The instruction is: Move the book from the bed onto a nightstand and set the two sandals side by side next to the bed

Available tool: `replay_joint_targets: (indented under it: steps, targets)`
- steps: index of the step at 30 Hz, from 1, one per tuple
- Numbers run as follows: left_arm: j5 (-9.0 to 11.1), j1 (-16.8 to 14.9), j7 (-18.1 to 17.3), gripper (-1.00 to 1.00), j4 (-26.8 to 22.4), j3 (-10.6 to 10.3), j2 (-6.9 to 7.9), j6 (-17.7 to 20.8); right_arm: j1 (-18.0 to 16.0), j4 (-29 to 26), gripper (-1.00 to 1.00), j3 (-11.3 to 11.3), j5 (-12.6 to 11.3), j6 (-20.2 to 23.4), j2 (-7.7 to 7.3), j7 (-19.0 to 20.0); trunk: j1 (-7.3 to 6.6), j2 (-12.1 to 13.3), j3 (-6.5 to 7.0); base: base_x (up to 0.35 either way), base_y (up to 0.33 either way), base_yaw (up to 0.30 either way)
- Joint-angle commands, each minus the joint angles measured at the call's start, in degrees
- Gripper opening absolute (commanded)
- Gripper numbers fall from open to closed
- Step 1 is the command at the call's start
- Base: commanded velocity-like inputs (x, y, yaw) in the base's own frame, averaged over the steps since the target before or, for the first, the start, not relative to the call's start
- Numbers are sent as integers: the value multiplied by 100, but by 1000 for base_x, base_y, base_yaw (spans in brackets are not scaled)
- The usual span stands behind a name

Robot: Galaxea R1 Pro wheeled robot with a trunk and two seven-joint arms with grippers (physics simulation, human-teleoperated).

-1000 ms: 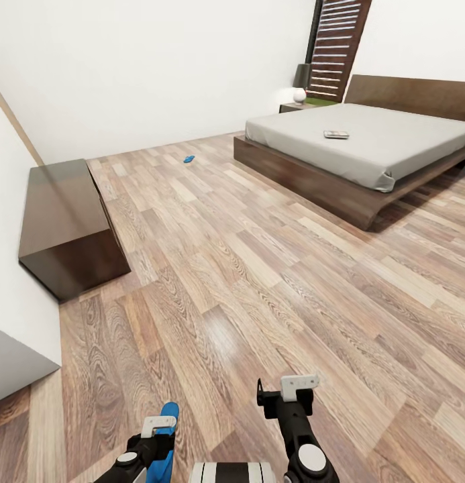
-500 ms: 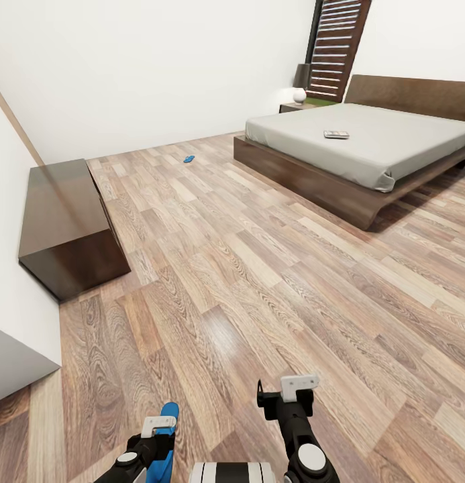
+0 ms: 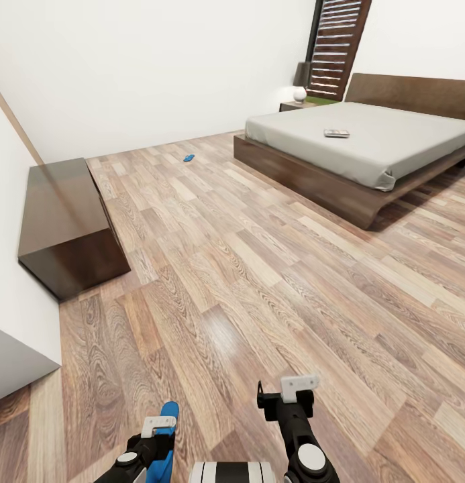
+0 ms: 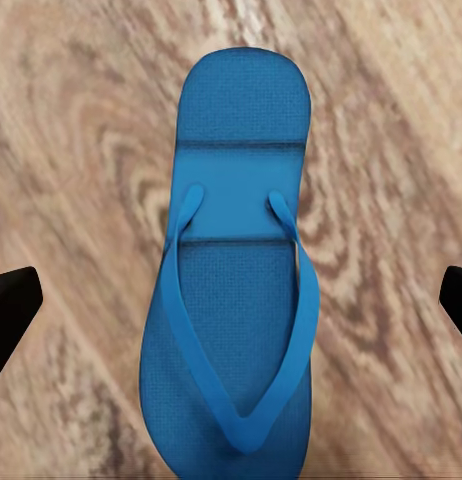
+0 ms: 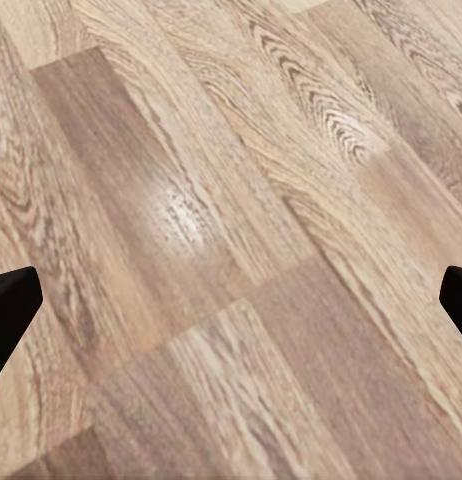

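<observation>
blue sandal [image 4: 236, 300]: lies on the wood floor [image 3: 259, 268] under the left gripper [image 4: 231, 300], whose fingers stand wide apart on either side of it, not touching
second sandal [image 3: 188, 158]: far off on the floor near the white wall
book [image 3: 337, 133]: on the grey mattress of the bed [image 3: 366, 144]
nightstand [image 3: 296, 105]: beside the headboard
right gripper [image 5: 231, 300]: fingers spread apart over bare planks
dark cabinet [image 3: 68, 225]: against the left wall
</observation>
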Motion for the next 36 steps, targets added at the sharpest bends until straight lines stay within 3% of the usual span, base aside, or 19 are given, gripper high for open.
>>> replay_joint_targets:
  steps: [1,7,36]
  targets:
    - [57,-3,34,100,4,-49,3,-21,-4,-6,100,9,7,41,-1,-30,1,-3,-27,0,0,0]
    - [57,-3,34,100,4,-50,3,-21,-3,-6,100,9,7,46,0,-31,17,-11,-160,0,0,0]
    - [57,-3,34,100,-11,-46,3,-26,-96,-6,100,-27,15,38,-20,-41,17,-11,-160,0,0,0]
